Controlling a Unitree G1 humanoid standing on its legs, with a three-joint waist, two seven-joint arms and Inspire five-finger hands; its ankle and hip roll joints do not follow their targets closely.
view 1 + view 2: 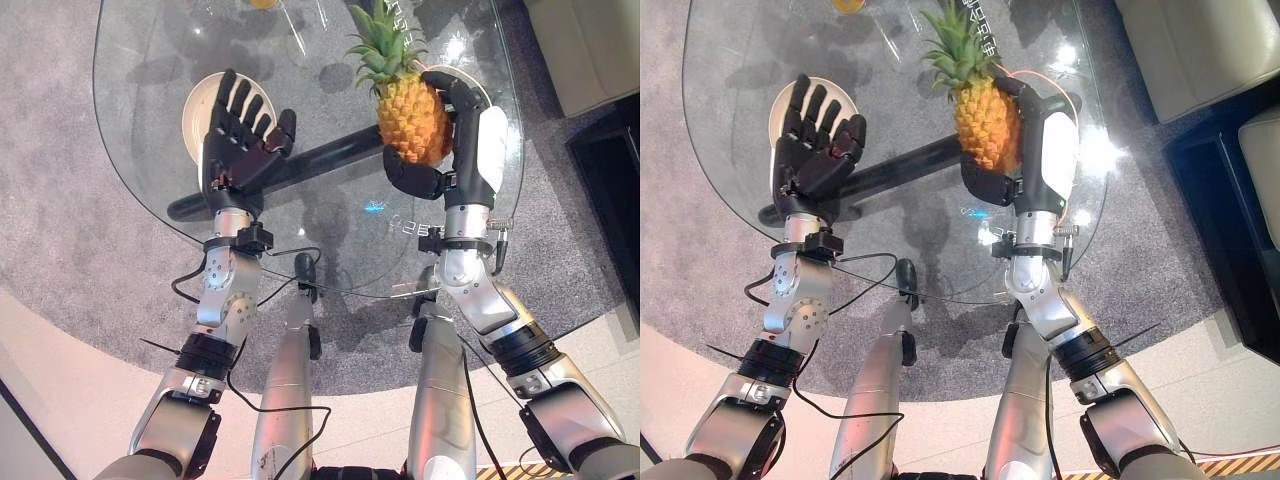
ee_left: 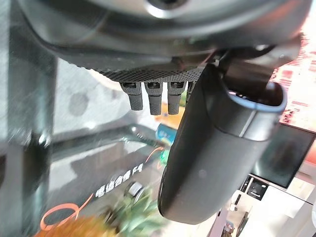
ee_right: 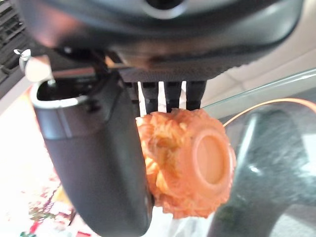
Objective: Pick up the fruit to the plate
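One fruit in play: the right hand (image 1: 470, 150) has its fingers (image 3: 165, 96) and thumb curled round the body of the pineapple (image 1: 412, 118), holding it upright, crown up, over the right part of the glass worktop (image 1: 130, 130); from the right wrist view the fruit's flat base faces out past the thumb, so the hold sits on the sides, not under it. The left hand (image 1: 240, 135) hangs empty, fingers straight and spread, above the white plate (image 1: 197, 105) on the worktop's left. Judgement: the carry to the plate crosses the worktop leftward, so keep the fruit upright, keep the squeeze steady since the base is unsupported, and clear the left hand off the plate before lowering. Hard to make out: whether the pineapple is lifted clear of the glass or just touching; much of the plate lies under the left hand; a yellow thing (image 1: 264, 3) at the far edge is cut off and unidentifiable.
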